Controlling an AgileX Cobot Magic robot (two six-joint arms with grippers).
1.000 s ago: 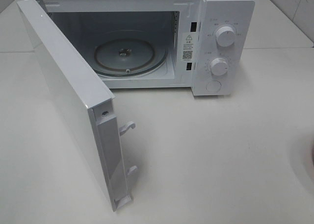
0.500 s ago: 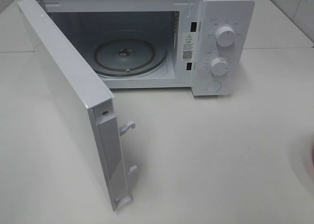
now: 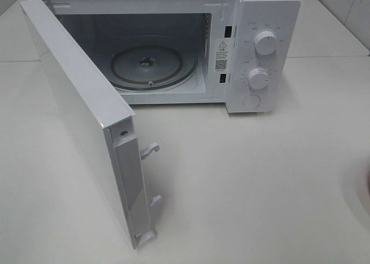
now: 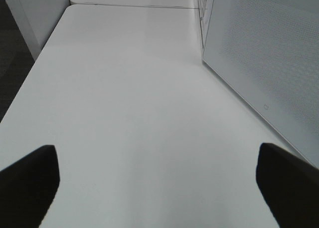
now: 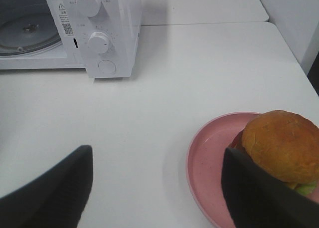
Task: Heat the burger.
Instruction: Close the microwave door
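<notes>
Step in hand, as I read it: right hand (image 5: 157, 188) going for the burger (image 5: 283, 145) to carry it to the microwave (image 3: 254, 50). Burger sits on a pink plate (image 5: 209, 158) at the near right of the counter (image 3: 243, 177), well apart from the microwave; it's out of the high view except a sliver of plate rim at the right edge. Right hand fingers are spread with nothing between them; one finger overlaps the plate edge next to the bun, the other is over bare counter, so the hand is off-centre. To do it well: shift right until the bun sits between the fingers, grip low on the stack so layers don't slide, or take the plate rim instead. Door (image 3: 87, 119) is swung wide, turntable (image 3: 153, 64) bare, path clear.

Left hand (image 4: 157, 180) spread wide, empty, over counter left of the door.

Counts: 1 burger, 1 plate, 1 microwave, 2 knobs, 1 round button, 2 hands.
</notes>
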